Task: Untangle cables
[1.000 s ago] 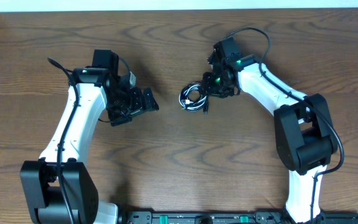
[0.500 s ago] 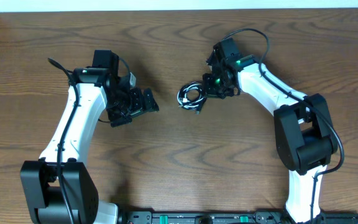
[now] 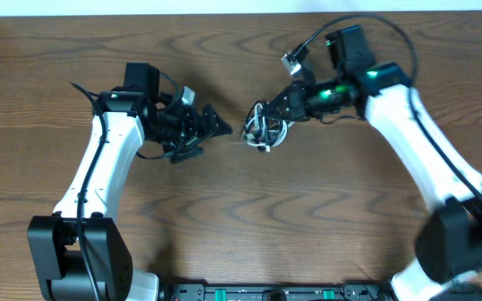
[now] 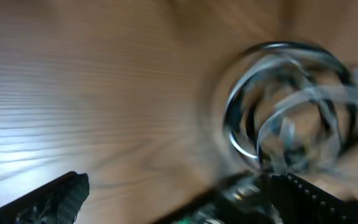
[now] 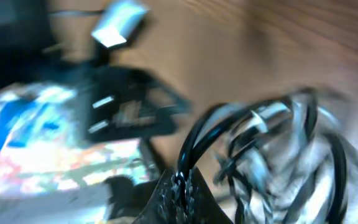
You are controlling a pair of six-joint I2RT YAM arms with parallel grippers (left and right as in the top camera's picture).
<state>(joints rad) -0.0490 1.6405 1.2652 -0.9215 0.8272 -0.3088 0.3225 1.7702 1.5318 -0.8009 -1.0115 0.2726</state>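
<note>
Two claws to log. Right claw (image 3: 281, 107) is clenched on the cables (image 3: 263, 128); in the right wrist view, black strands run straight into its tip. The cables are one small wound clump, black and white loops together, over the middle of the table (image 3: 224, 217), between the two arms. Left claw (image 3: 207, 134) is released, jaws wide, just beside the clump and holding nothing.

Risks, my judgement: the grip seems to catch only a few black strands, so a pull could tighten the clump instead of loosening it, or the strands could slip free. If I close the left claw blind, it may pinch several loops at once.

Hard to read: both wrist views are smeared. The clump hangs clear of the table. I cannot find any plug or count the cords.
</note>
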